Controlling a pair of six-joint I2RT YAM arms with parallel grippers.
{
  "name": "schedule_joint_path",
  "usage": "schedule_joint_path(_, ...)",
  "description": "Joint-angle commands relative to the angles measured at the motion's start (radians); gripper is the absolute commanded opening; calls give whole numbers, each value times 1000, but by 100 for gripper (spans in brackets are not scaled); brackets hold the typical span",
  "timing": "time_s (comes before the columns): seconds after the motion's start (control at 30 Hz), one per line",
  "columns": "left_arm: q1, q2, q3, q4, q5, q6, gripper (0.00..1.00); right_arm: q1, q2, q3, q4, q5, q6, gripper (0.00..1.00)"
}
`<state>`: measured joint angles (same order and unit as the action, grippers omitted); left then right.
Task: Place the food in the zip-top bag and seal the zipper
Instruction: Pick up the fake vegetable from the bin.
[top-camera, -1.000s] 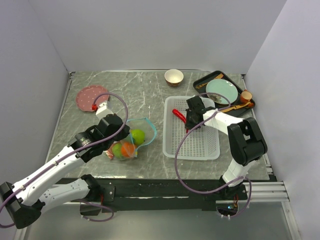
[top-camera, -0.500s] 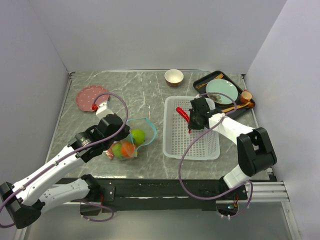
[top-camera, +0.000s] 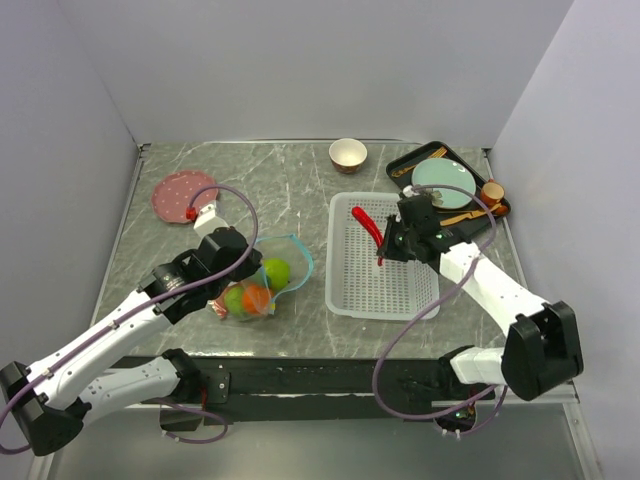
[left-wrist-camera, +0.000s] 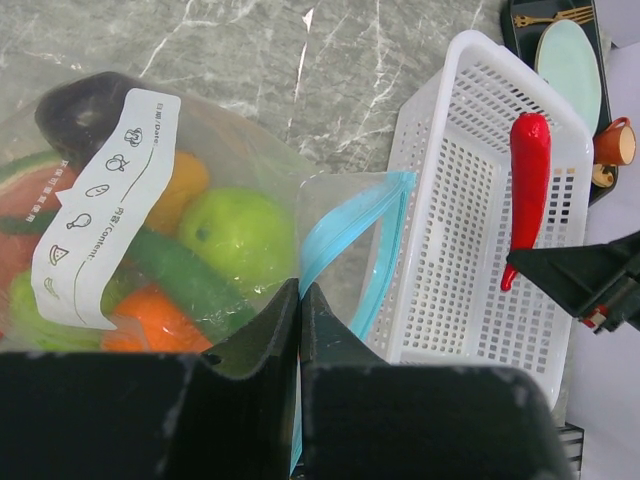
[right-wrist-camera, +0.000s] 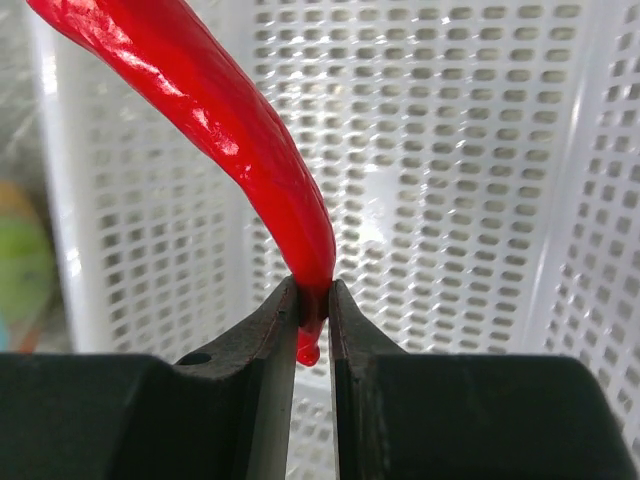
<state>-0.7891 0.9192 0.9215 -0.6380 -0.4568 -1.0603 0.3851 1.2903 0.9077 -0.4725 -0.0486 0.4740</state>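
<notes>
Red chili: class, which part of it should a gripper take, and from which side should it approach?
Grip the red chili by its thin tapered tip, coming from above, across its length, as the right gripper has it. That end fits between narrow jaws, leaving the thick end free to enter the zip-top bag first.

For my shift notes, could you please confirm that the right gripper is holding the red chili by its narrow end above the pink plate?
Not quite. The right gripper does pinch the red chili by its narrow end, but it holds it above the white basket. The right wrist view shows this clearly.
</notes>
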Motion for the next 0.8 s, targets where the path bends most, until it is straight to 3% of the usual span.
schedule_joint_path(0.0,1,4,17,49,17,6,8,41,-58,43,-47,-71,21,20)
schedule_joint_path(0.3,1,7,13,55,26,0,8,167,-112,103,-98,-59,0,22)
schedule_joint_path(0.77,1,17,11,55,35,-4,8,284,-66,209,-135,-260,-84,25)
